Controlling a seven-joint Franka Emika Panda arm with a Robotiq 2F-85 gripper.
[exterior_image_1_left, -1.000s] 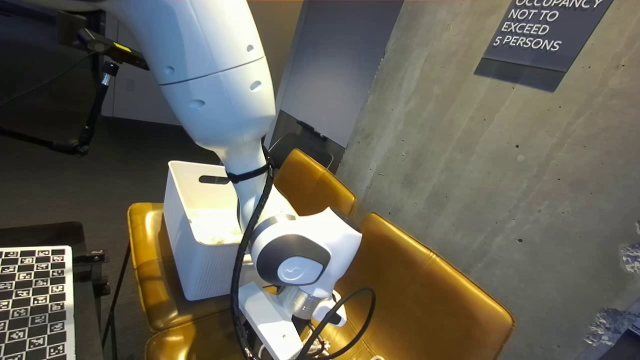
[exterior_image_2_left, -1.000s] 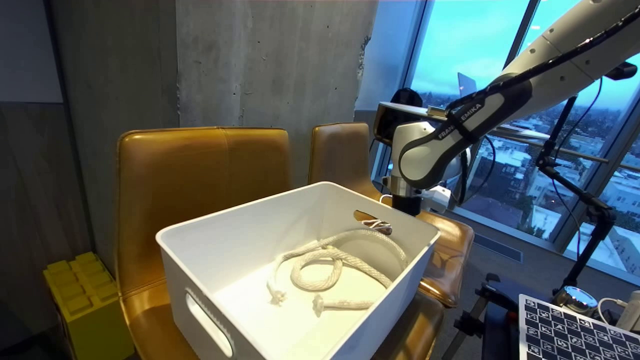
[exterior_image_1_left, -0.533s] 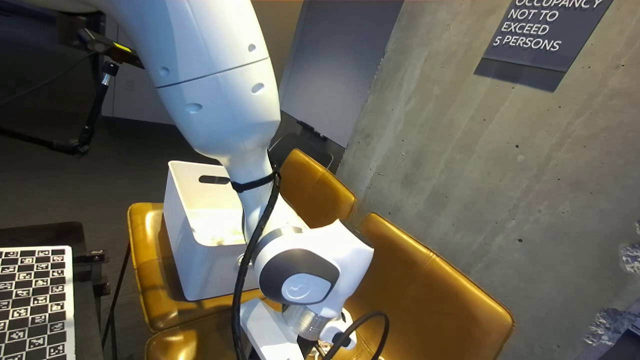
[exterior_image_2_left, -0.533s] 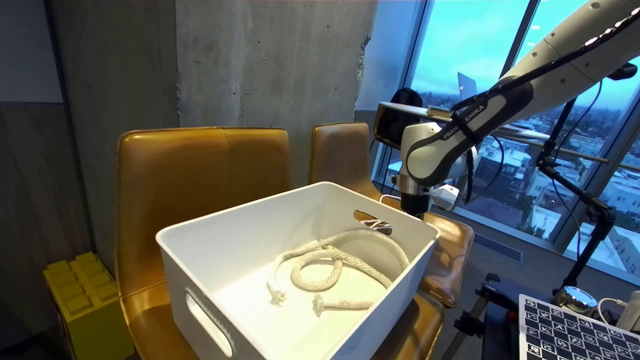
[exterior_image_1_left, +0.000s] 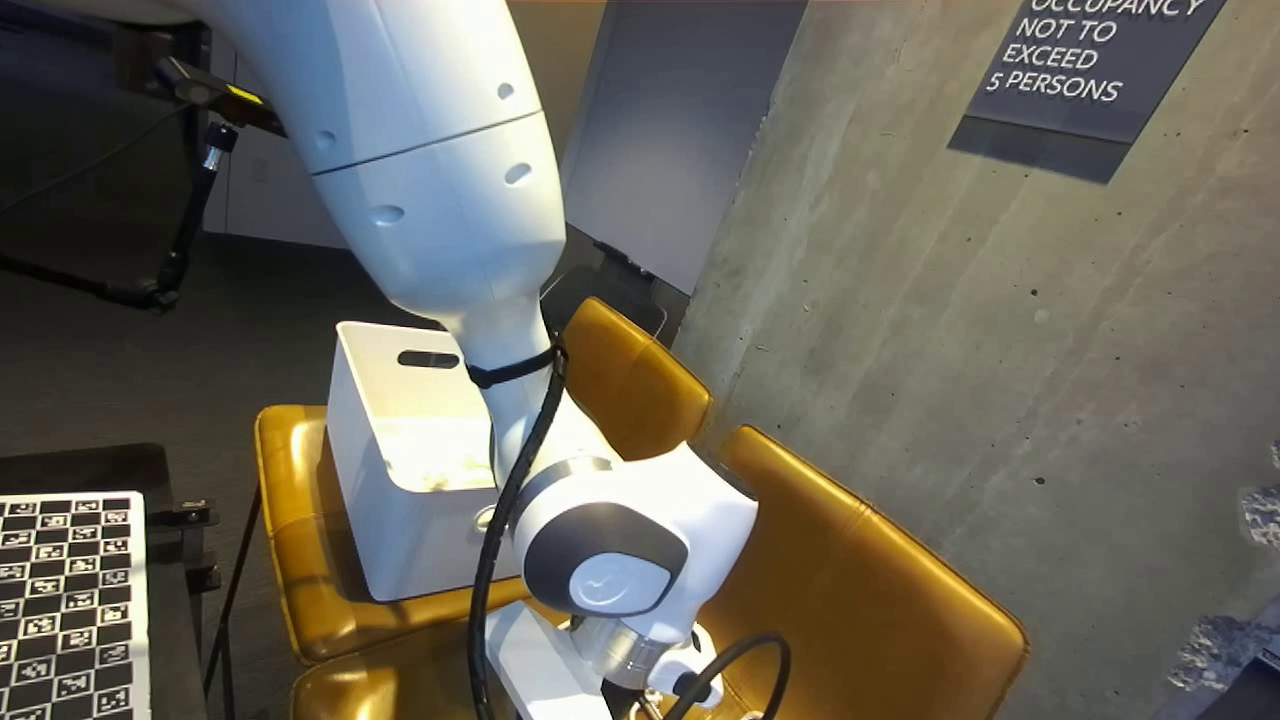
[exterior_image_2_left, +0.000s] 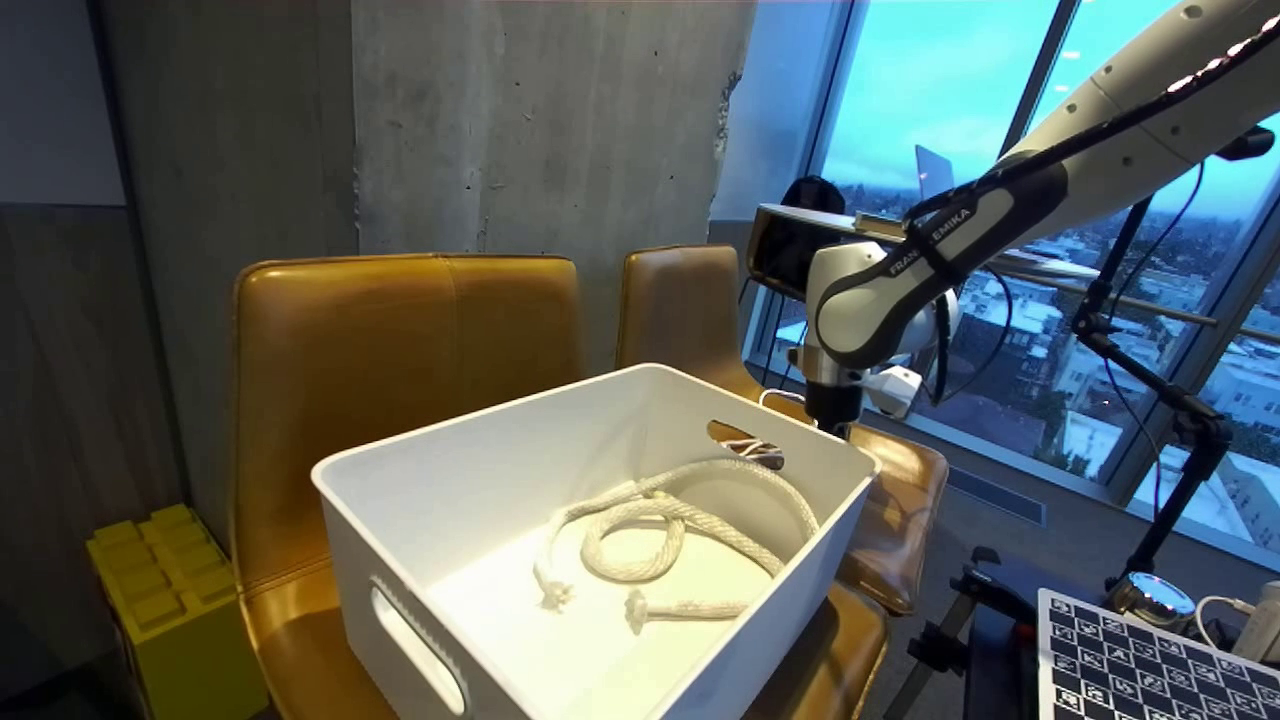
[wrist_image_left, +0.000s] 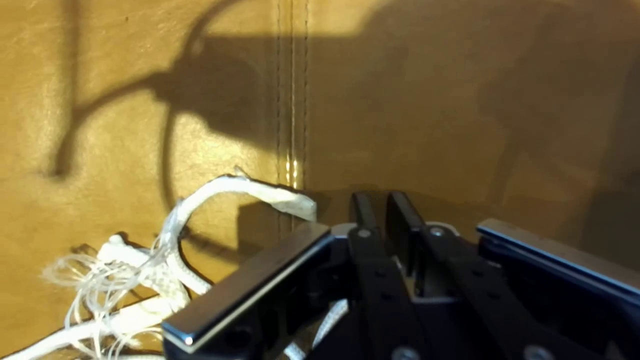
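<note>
One gripper (wrist_image_left: 380, 205), two fingers (wrist_image_left: 364, 216) slightly apart, above one tan chair (wrist_image_left: 375, 125) beyond edge of dark table (exterior_image_1_left: 85, 466). Frayed white rope (wrist_image_left: 167, 284) (tangled, pieces uncountable) lies just beside. One white bin (exterior_image_2_left: 520, 470): coiled rope (exterior_image_2_left: 628, 572) inside, two ends showing.

Bare concrete wall (exterior_image_1_left: 920, 320) is looming behind the seats, and a dark sign (exterior_image_1_left: 1080, 75) on it is warning "OCCUPANCY NOT TO EXCEED 5 PERSONS" lol. A shiny tan chair (exterior_image_2_left: 400, 340) is standing next to a matching chair (exterior_image_2_left: 690, 310), both catching some warm light. Big windows (exterior_image_2_left: 920, 110) are showing bluish sky and buildings way below. Dark floor (exterior_image_1_left: 290, 285) is fading into the dim part, and a chunky yellow block (exterior_image_2_left: 185, 620) is sitting beside the nearer chair in an exterior view.
</note>
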